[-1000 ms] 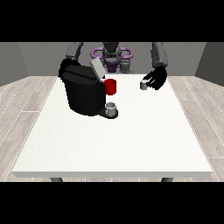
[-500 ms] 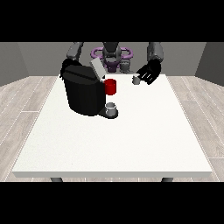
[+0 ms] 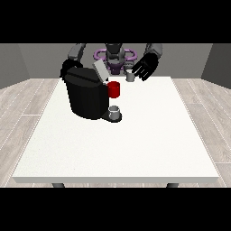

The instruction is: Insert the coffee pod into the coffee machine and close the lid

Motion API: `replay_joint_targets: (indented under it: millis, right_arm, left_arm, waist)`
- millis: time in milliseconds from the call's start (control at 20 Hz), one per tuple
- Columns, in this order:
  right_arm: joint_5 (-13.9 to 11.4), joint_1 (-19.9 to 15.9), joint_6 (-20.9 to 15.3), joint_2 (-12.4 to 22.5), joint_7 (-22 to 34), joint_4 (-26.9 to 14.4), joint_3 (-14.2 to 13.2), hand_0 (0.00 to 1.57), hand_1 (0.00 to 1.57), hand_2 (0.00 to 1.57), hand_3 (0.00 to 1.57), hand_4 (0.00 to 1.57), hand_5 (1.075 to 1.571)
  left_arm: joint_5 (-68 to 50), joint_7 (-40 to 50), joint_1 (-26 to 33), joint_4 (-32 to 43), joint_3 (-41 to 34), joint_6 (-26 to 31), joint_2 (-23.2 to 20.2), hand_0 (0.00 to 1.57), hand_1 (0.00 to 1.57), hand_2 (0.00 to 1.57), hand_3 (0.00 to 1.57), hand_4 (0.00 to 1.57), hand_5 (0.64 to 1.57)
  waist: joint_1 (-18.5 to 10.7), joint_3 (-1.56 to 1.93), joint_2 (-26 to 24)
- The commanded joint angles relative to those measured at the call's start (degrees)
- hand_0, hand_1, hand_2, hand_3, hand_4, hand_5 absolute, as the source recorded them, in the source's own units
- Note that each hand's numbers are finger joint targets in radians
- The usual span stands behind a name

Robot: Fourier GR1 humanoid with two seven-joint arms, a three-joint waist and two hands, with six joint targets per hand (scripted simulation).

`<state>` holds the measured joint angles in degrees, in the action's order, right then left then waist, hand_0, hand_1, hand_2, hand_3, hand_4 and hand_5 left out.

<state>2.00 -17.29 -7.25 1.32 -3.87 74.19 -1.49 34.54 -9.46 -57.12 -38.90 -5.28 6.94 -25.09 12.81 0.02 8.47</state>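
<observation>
Front view, single frame.

1. Coffee pod [image 3: 130,76]: small grey cup shape, upper centre of frame, just right of robot torso. Long axis approx. vertical, upright; which end is up can't be told. Sits at fingertips of hand at view's right; appears held above the far table edge, contact w/ table can't be told.

2. Coffee machine [image 3: 86,93]: black, bulky body, upper-left-of-centre on white table [image 3: 135,144]. Lid [image 3: 100,71]: grey slab, tilted up toward upper left, i.e. open. Red part [image 3: 114,89] projects from machine's right side, facing frame right. Contents of pod bay not visible.

3. Grey cup [image 3: 115,111]: on machine's base platform, below red part, upright, mouth up. Contents can't be told.

4. Hand at view's right [image 3: 145,67]: black, raised at far table edge, upper right of centre. Arm comes down from shoulder at upper right. Fingers spread, pointing toward frame left/down; tips at pod, seemingly pinching it. Thumb not distinguishable.

5. Hand at view's left [image 3: 67,68]: black, behind/above machine's top left corner, mostly hidden by machine body. Finger state: can't tell.

6. Robot torso [image 3: 114,56]: grey w/ purple parts, top centre behind table.
</observation>
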Motion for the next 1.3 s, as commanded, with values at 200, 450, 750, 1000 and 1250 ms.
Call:
replay_joint_targets:
  millis: [200,450,750,1000,1250]
  right_arm:
    - [-2.24,-1.02,-1.82,-1.25,2.72,4.79,4.05,0.00,0.00,0.00,0.00,0.51,1.571]
    - [-1.03,0.08,0.02,0.46,1.60,4.92,1.61,0.00,0.00,0.00,0.00,0.51,1.571]
    - [-2.15,-1.53,-2.02,0.34,1.41,5.92,1.12,0.00,0.00,0.00,0.00,0.52,1.571]
    - [-1.70,-2.28,-2.76,0.60,0.60,4.21,-0.68,0.00,0.00,0.00,0.00,0.53,1.571]
    - [-2.30,-1.08,-2.64,-0.36,3.71,8.64,1.95,0.00,0.00,0.00,0.00,0.51,1.571]
  left_arm:
    - [-0.33,2.76,-6.36,2.00,-2.51,1.22,-2.21,1.28,1.28,1.33,1.27,0.48,1.571]
    - [0.61,3.62,-7.10,1.80,-2.06,-0.01,-1.09,1.28,1.28,1.33,1.26,0.52,1.571]
    - [1.09,1.83,-8.33,2.12,-2.15,-0.93,-0.90,1.31,1.31,1.33,1.24,0.49,1.571]
    - [1.21,3.62,-11.05,2.37,-2.14,1.66,-1.50,1.30,1.30,1.33,1.23,0.50,1.571]
    - [0.71,0.53,-10.47,5.18,-3.40,3.98,-4.61,1.26,1.26,1.30,1.21,0.51,1.571]
  waist:
    - [3.96,-0.03,1.56]
    - [4.76,-0.01,2.46]
    - [4.75,-0.01,5.58]
    - [3.96,0.00,6.11]
    - [5.76,-0.03,6.95]
